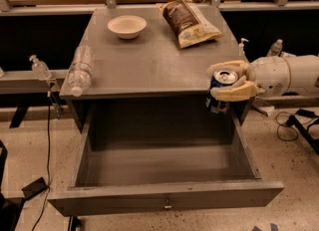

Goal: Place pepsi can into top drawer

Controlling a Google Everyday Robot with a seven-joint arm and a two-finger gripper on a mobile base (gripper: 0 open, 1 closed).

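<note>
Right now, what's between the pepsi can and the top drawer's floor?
Nothing: in the camera view the gripper holds the pepsi can at the cabinet's right front corner, with only open air to the top drawer.

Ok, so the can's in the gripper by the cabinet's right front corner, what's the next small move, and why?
Probably carry it a little to the left and toward the drawer front, then lower it. The gripper is shut on the pepsi can, which hangs at the right front corner of the cabinet top. That puts it roughly over the open floor of the top drawer, just inside its right wall.
</note>
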